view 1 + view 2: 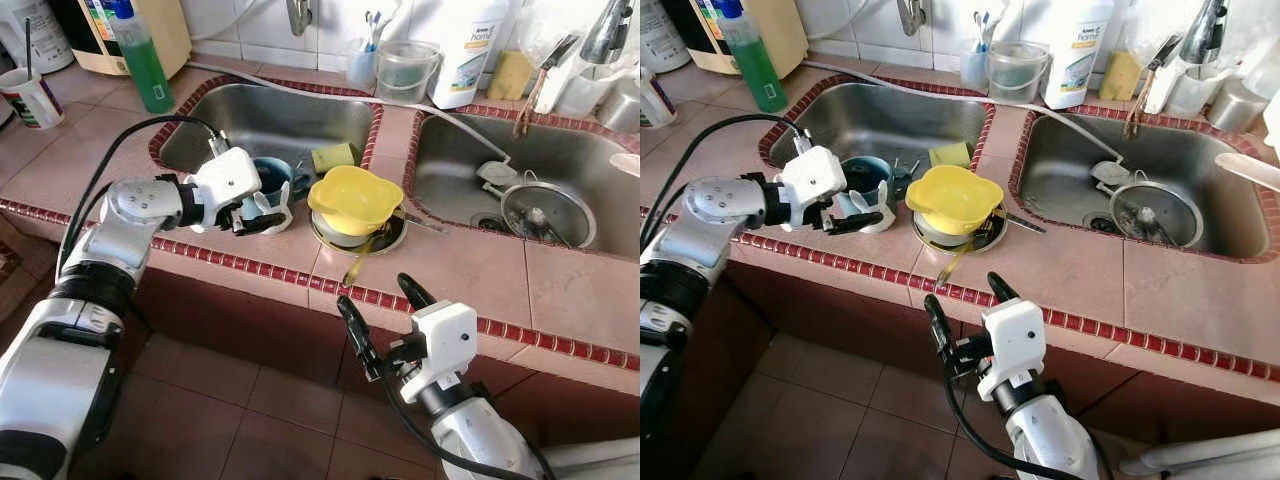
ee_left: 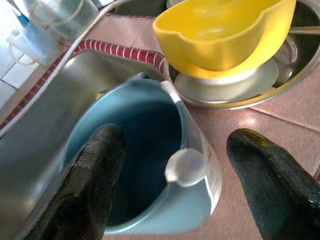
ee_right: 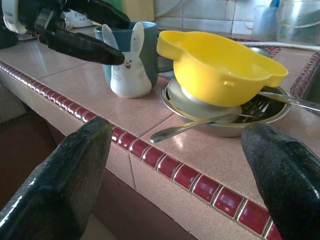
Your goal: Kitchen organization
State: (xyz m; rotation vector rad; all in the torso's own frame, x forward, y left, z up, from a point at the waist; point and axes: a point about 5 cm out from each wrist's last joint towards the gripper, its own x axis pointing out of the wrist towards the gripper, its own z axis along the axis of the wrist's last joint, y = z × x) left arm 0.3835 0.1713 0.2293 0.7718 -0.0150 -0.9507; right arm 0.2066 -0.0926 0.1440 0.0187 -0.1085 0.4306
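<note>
1. Lowest in the frame, the right gripper hung below the red-tiled counter edge, its two black fingers spread wide with nothing between them.
2. Through those fingers, the right wrist view looked at a yellow bowl sitting on a metal plate, with a spoon sticking out over the plate's rim and a fork lying across it.
3. At centre left, the left gripper reached over the counter to a blue mug; one finger sat above the mug's opening, the other outside, jaws apart and not closed on the wall.
4. The mug, with a white rabbit figure on its side, stood on the counter just left of the yellow bowl, at the front lip of the left sink.
5. A yellow sponge lay in that sink behind the bowl.
6. A green bottle stood at upper left.
7. The right sink held a round strainer.
</note>
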